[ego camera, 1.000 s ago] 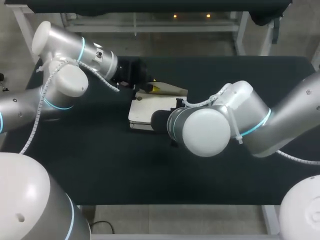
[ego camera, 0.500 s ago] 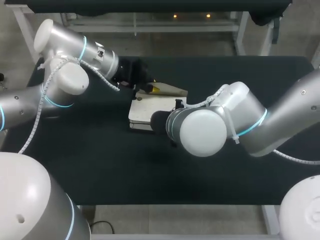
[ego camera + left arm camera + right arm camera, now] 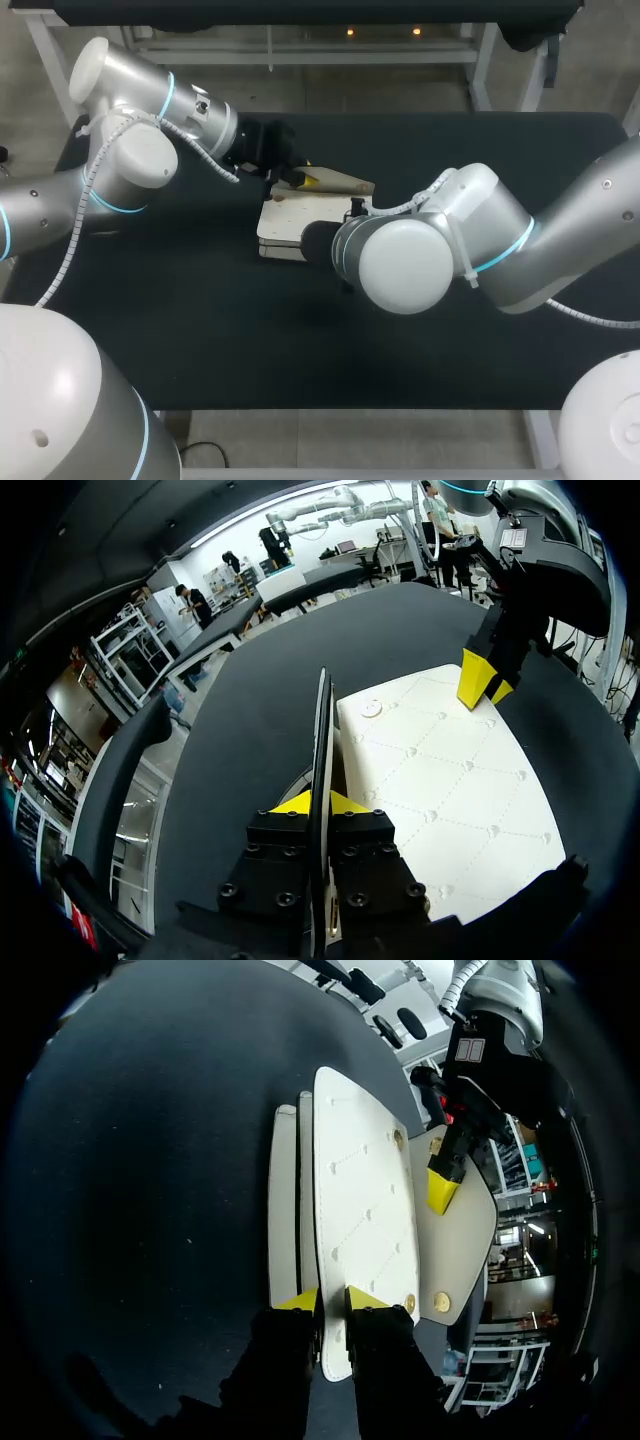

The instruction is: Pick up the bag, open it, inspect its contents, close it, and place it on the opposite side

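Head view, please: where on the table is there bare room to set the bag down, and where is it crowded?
Free: the wide near strip of the table in front of the bag, and the far right corner beyond the right arm. Crowded: the middle, where the left claw and right claw both grip the bag.

The left arm (image 3: 140, 150) has swung a little toward the middle of the tabletop (image 3: 200, 330). Its big pale joints now sit slightly further right and higher than a second ago. Its claw (image 3: 300, 178), on the flap (image 3: 340, 182) of the bag (image 3: 290, 215), has crept a touch toward the far edge. The right arm (image 3: 400, 262) has drifted slightly leftward, mostly within the first half second.
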